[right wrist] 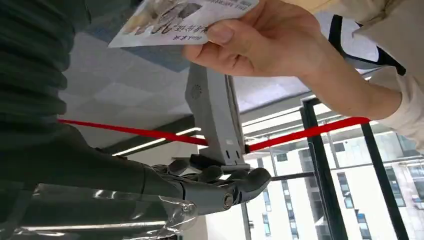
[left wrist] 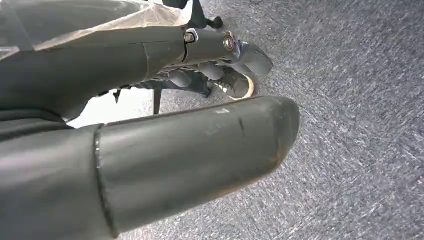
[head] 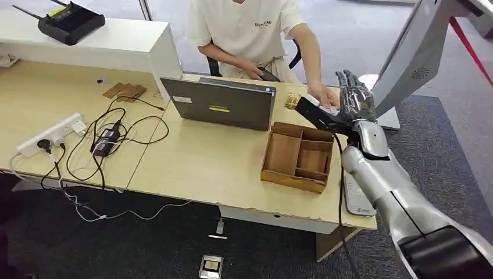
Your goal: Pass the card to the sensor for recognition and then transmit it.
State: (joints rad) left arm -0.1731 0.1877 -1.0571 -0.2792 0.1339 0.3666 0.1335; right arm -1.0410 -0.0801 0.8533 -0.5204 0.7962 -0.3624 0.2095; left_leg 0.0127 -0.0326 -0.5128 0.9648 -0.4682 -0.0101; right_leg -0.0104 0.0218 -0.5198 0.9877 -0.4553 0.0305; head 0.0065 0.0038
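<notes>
The person's face is cut off at the far edge of the head view, and their hand (head: 323, 95) covers most of the card (head: 314, 100) there, so only a pale sliver shows beside the robot's right hand (head: 354, 99). From the right wrist, the card (right wrist: 182, 17) is clearer: a white printed card with a picture and lines of small text I can't read, its far end cropped, pinched by the person's hand (right wrist: 260, 37). The right hand (right wrist: 220, 187) holds nothing, fingers loosely apart and raised near the grey sensor stand (head: 415, 55). The left hand (left wrist: 190, 145) hangs over carpet; it is released, not clenched. A wooden tray (head: 297, 156) sits on the tabletop (head: 203, 165), near the laptop (head: 224, 104).
</notes>
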